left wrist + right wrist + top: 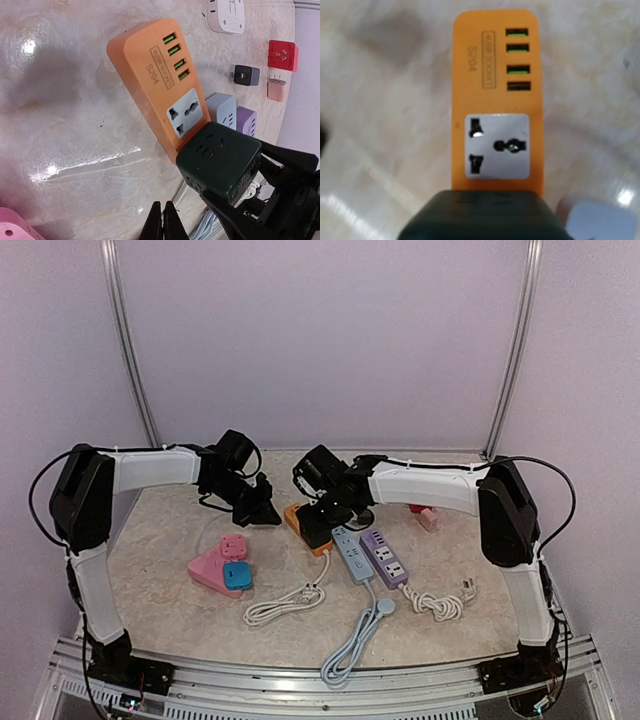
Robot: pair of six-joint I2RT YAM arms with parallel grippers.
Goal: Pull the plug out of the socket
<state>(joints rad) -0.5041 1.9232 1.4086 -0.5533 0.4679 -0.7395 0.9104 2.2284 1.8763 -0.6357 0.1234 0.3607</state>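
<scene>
An orange socket strip (150,75) with green USB ports is lifted off the marble table. A dark green cube plug (220,160) sits plugged into its near end. My right gripper (322,522) straddles the plug, and its black fingers (280,155) press against two opposite sides. In the right wrist view the plug (480,215) fills the bottom edge below the strip's free grey outlet (496,146). My left gripper (163,220) is shut and holds nothing. It hovers over bare table just left of the strip (295,515).
A grey-blue strip (352,555) and a purple strip (384,558) lie right of the orange one, with white cables (285,602) trailing forward. A pink socket block (215,570) sits front left. Small adapters, white (226,15), red (282,55), black (246,75) and pink (276,87), lie beyond.
</scene>
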